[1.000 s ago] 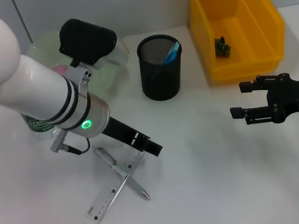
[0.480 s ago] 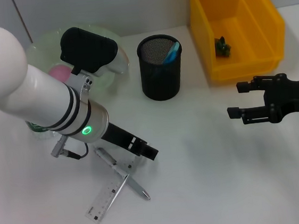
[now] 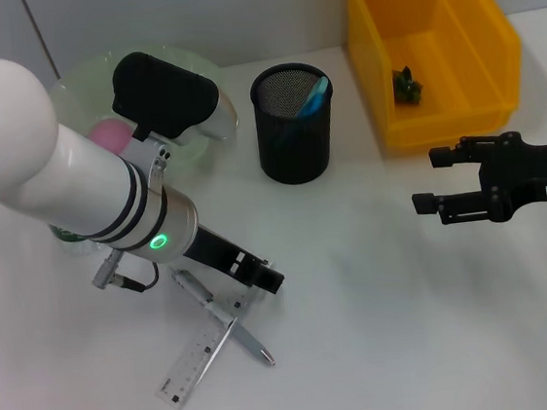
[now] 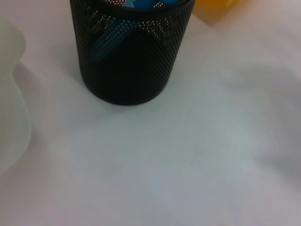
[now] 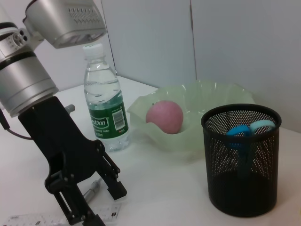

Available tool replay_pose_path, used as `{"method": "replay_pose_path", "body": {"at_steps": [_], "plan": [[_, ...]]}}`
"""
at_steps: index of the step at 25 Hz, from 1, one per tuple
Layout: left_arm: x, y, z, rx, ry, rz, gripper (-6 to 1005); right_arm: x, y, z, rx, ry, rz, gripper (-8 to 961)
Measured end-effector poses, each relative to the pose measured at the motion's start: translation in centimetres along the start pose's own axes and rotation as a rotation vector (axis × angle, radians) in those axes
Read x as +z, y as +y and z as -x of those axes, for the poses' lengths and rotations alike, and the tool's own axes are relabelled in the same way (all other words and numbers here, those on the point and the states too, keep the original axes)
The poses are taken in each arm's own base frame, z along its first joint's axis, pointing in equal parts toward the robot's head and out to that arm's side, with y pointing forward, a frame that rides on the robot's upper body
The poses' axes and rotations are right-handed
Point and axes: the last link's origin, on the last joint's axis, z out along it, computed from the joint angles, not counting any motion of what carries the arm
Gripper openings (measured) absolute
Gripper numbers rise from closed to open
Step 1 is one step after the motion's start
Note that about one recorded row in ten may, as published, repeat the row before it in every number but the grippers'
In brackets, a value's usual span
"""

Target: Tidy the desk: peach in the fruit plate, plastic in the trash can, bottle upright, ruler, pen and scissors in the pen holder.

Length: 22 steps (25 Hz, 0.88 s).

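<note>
Head view shows us peach (image 3: 110, 136) plated, bottle (image 5: 106, 110) upright, scissors (image 3: 313, 96) stowed, while our open left gripper (image 3: 258, 283) hovers over ruler (image 3: 203, 355) and pen (image 3: 223, 316); the right gripper (image 3: 425, 181) waits open near the right edge.

My left arm (image 3: 46, 180): glossy white, black bands, green ring light, black gripper (image 3: 262, 277). Right gripper (image 3: 428, 204) black, white label.
</note>
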Motion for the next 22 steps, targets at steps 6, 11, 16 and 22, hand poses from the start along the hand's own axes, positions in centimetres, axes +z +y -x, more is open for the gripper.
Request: {"method": "replay_pose_path", "body": {"at_steps": [6,11,16,22], "plan": [[0.00,-0.04,-0.07,0.004,0.006,-0.002,801,0.07,-0.03,0.12,-0.002,-0.002,0.001,731],[0.02,-0.05,-0.06,0.008,0.009,-0.003,798,0.24,-0.06,0.31,-0.005,-0.004,0.005,728],[0.05,-0.01,0.01,0.005,0.009,0.001,788,0.27,-0.10,0.36,-0.006,-0.004,0.003,726],[0.09,0.04,0.08,0.005,0.008,0.004,773,0.35,-0.14,0.49,-0.008,-0.005,0.004,723]]}}
